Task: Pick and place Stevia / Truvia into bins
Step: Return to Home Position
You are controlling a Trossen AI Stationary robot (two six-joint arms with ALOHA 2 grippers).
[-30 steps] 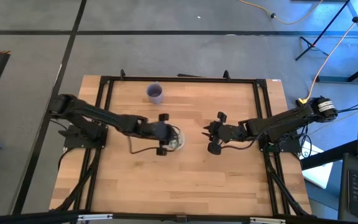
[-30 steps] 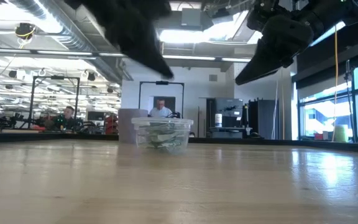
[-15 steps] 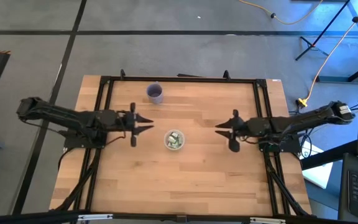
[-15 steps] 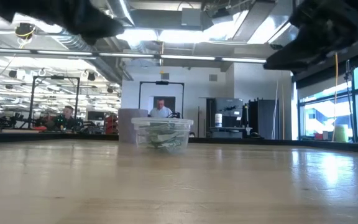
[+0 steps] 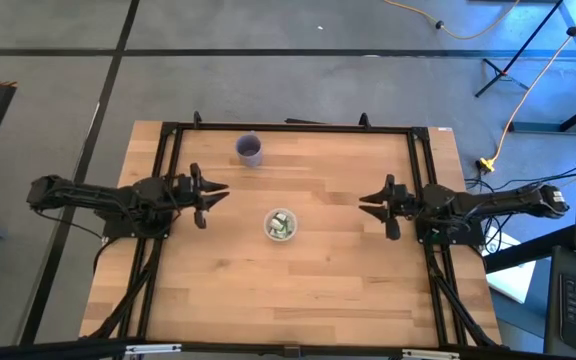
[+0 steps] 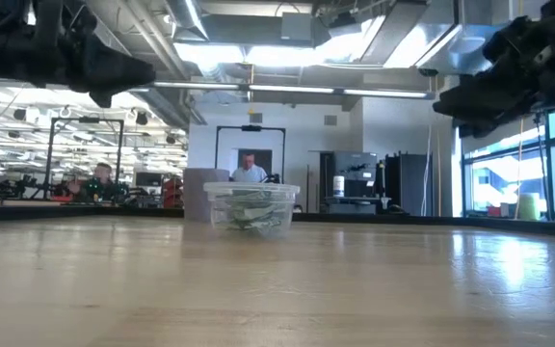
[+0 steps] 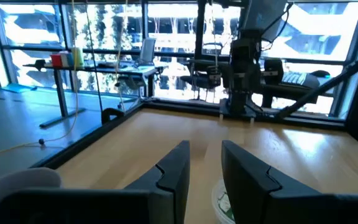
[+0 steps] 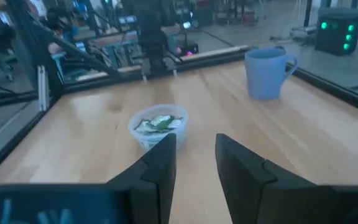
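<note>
The clear plastic cup (image 5: 280, 224) stands upright on its base near the table's middle, with several green and white sachets (image 8: 157, 122) lying inside it. It also shows in the low view as the clear cup (image 6: 251, 207). My left gripper (image 5: 220, 191) hovers above the table to the cup's left, open and empty. My right gripper (image 5: 362, 201) hovers to the cup's right, also open and empty. In the wrist views the left gripper (image 7: 204, 155) and the right gripper (image 8: 194, 146) each point toward the cup. No sachet shows on the bare table.
An opaque purple cup (image 5: 250, 150) stands near the table's far edge, left of centre, and shows in the right wrist view as the purple cup (image 8: 267, 73). A black frame (image 5: 288, 127) runs round the wooden table. People sit in the room beyond the table (image 6: 249, 169).
My left gripper, which hung over the clear cup, has drawn back toward the table's left edge. My right gripper has drawn back toward the right edge. Both now point level toward the cup from farther off. The cup and its sachets have stayed in place.
</note>
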